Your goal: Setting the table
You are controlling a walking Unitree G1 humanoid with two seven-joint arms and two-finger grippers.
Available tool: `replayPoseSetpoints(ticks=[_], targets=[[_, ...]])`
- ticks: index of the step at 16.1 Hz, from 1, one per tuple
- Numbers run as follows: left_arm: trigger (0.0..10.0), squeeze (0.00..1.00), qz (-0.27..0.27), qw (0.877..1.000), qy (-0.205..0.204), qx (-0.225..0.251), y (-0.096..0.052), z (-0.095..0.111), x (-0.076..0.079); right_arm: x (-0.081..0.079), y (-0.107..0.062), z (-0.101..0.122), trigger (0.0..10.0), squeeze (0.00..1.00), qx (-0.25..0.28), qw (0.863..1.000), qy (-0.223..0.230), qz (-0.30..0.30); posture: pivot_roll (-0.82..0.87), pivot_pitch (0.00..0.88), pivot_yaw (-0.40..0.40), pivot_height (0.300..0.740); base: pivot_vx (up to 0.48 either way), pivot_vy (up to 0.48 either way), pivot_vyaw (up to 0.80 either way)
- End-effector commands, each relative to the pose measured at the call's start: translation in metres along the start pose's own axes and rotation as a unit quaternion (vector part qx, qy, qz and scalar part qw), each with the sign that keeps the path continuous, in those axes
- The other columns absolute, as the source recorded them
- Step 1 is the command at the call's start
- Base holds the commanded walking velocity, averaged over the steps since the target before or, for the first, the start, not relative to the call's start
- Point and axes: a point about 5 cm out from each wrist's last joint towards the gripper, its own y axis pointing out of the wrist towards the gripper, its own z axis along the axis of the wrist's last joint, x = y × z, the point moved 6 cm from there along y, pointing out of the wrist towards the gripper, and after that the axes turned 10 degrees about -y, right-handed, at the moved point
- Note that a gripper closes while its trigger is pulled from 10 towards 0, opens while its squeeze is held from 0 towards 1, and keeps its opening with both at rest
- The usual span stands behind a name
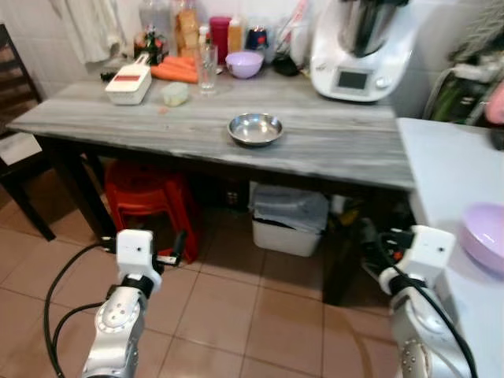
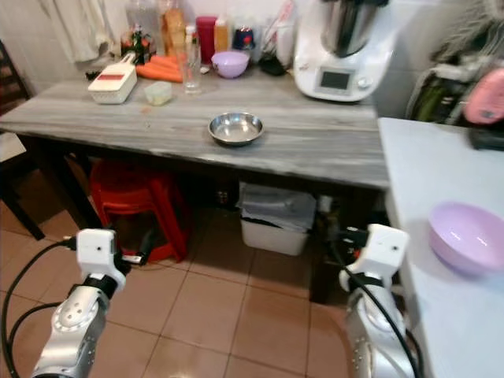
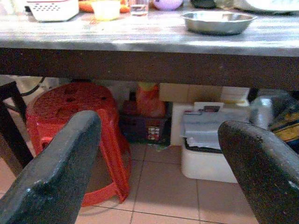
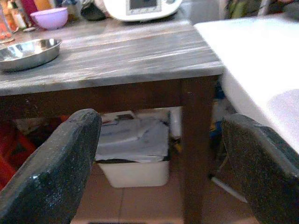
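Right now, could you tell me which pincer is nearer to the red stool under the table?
Left. The left pincer is on the same side as the red stool; the right pincer is far across, by the table leg.

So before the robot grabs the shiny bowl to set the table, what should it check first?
1. Left gripper open and empty: ok, its fingers stand wide apart.
2. Right gripper open and empty: ok, same.
3. Steel bowl upright and empty: ok, nothing shows in it.
4. Space around the bowl: ok, the drinking glass and small container stand well apart from it.
5. Grippers up at the grey table top: ok, both are up at about its height.
6. Purple bowl on the white counter clear of the right arm: cannot tell, it lies close beside it.
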Motion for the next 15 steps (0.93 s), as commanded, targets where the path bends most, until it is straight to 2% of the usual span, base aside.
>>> replayPoseSetpoints(ticks=[1, 5, 10, 11, 12, 15], targets=[[10.0, 0.00, 0.006, 1.000, 0.008, 0.003, 0.000, 0.004, -0.006, -0.006, 0.001, 0.002, 10.0, 0.00, 0.003, 1.000, 0.006, 0.008, -0.01, 0.000, -0.031, 0.740, -0.285, 0.000, 0.00], [10.0, 0.00, 0.001, 1.000, 0.010, 0.006, 0.000, 0.004, -0.005, -0.007, 0.000, -0.001, 10.0, 0.00, -0.003, 1.000, 0.007, 0.005, -0.02, 0.000, -0.025, 0.740, -0.277, 0.000, 0.00], [10.0, 0.00, -0.031, 0.999, 0.010, 0.019, 0.003, 0.011, 0.004, -0.008, 0.003, -0.001, 10.0, 0.00, -0.003, 1.000, -0.018, -0.003, -0.02, 0.000, -0.018, 0.740, 0.000, 0.000, 0.00], [10.0, 0.00, -0.034, 0.999, 0.011, 0.020, 0.003, 0.012, 0.005, -0.014, 0.003, 0.002, 10.0, 0.00, 0.010, 0.999, -0.035, 0.021, -0.02, 0.000, -0.018, 0.740, 0.000, 0.000, 0.00], [10.0, 0.00, -0.035, 0.999, 0.012, 0.021, 0.003, 0.012, 0.006, -0.014, 0.003, 0.002, 10.0, 0.00, 0.012, 0.999, -0.049, 0.021, -0.02, 0.000, -0.018, 0.740, 0.000, 0.000, 0.00], [10.0, 0.00, -0.039, 0.999, 0.009, 0.020, 0.002, 0.011, 0.008, -0.022, 0.003, 0.004, 10.0, 0.00, 0.022, 0.997, -0.062, 0.043, -0.02, 0.000, -0.019, 0.740, 0.000, 0.000, 0.00]])
